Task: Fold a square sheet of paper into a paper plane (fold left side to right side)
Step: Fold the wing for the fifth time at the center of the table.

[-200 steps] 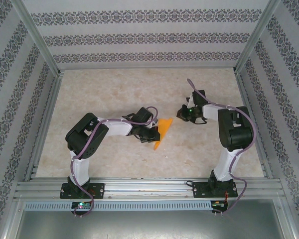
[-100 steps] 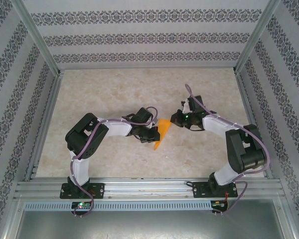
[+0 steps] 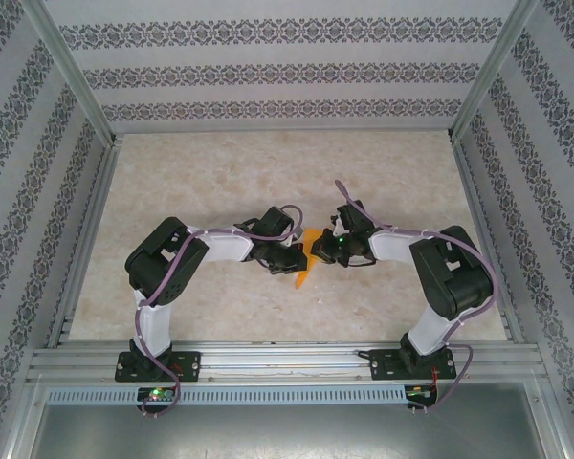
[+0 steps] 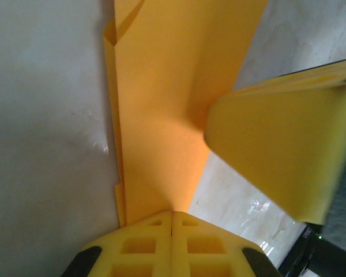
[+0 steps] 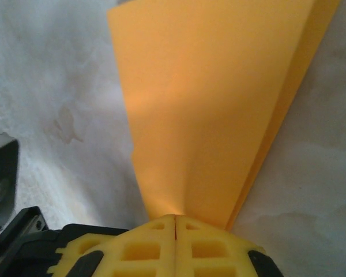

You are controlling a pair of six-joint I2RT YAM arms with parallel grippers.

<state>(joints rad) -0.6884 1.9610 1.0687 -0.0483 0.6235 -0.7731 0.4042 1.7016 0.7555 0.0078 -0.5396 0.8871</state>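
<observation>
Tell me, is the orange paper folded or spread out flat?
Folded. The orange paper is a narrow pointed wedge, not a square, and stacked layers show along its long edge in both wrist views.

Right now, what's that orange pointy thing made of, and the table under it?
The folded orange sheet looks like thin matte paper: sharp creases, layers showing at its edge. The table looks like pale marbled stone or laminate, slightly glossy from its glints; I can't tell which.
</observation>
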